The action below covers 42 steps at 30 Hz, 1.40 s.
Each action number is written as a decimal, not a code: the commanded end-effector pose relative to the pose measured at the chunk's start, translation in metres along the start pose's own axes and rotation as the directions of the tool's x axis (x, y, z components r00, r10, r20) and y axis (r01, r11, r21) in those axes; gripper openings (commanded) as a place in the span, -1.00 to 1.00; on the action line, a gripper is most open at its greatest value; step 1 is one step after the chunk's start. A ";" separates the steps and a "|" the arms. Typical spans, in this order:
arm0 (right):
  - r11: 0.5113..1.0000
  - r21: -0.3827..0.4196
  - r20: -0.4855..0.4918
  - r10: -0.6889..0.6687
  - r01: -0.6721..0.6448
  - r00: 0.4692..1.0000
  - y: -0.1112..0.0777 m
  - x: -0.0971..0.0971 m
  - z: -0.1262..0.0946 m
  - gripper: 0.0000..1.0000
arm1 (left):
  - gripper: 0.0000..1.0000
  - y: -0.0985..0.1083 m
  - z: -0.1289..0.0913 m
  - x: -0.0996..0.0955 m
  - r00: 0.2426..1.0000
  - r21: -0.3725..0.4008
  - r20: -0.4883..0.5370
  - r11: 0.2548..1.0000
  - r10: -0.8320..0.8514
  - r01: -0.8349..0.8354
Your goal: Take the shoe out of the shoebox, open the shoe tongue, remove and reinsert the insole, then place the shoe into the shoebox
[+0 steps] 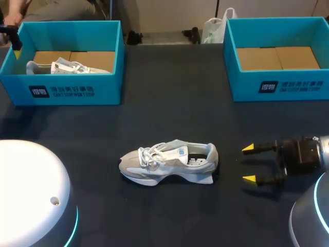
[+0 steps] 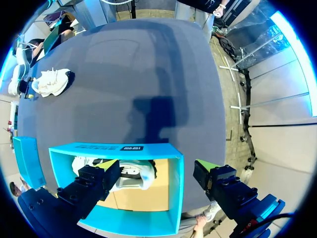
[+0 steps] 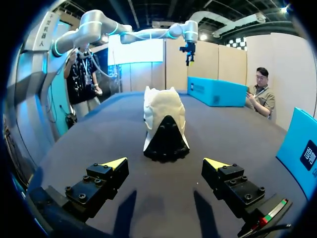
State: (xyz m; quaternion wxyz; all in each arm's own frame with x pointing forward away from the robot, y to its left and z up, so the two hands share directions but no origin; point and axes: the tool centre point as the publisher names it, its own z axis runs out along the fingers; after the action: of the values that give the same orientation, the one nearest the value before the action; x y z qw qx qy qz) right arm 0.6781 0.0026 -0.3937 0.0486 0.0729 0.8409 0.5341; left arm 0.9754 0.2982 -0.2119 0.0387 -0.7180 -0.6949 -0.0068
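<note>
A grey and white shoe [image 1: 169,162] lies on its sole in the middle of the dark table, toe to the left. My right gripper [image 1: 249,163] stands open just right of its heel; in the right wrist view the heel [image 3: 165,124] is straight ahead of that gripper [image 3: 166,163], with a gap between. A second shoe [image 1: 67,66] lies in the left shoebox [image 1: 77,90]. My left gripper [image 2: 157,164] hangs open above that box [image 2: 124,148], looking down on the shoe inside [image 2: 131,173]. In the head view only one yellow fingertip [image 1: 17,53] shows at the box's left wall.
An empty blue shoebox [image 1: 277,85] stands at the back right. Two white arm bases [image 1: 31,190] [image 1: 313,221] fill the near corners. The table shoe [image 2: 52,82] also shows in the left wrist view, far ahead of the box.
</note>
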 end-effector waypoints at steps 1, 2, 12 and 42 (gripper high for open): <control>0.999 0.031 -0.023 0.010 -0.010 1.000 0.002 0.002 0.019 1.00 | 1.00 -0.001 0.000 0.000 1.000 -0.002 -0.002 1.000 0.000 0.000; 0.999 0.032 -0.022 0.012 -0.011 1.000 0.002 0.002 0.025 1.00 | 1.00 -0.001 0.000 0.000 1.000 -0.002 -0.002 1.000 0.000 0.000; 0.999 0.018 -0.029 0.030 -0.029 0.999 0.002 -0.001 0.042 1.00 | 1.00 -0.001 0.000 0.000 1.000 -0.002 -0.002 1.000 0.000 0.000; 0.997 -0.041 -0.085 0.069 -0.072 0.994 0.012 -0.007 0.069 1.00 | 1.00 -0.001 0.000 0.000 1.000 -0.002 -0.002 1.000 0.000 0.000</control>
State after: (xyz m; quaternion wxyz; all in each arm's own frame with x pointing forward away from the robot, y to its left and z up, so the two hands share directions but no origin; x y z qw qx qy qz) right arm 0.6946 0.0640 -0.4104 -0.0037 0.0791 0.8267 0.5571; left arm 0.9754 0.2982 -0.2119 0.0387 -0.7180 -0.6949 -0.0068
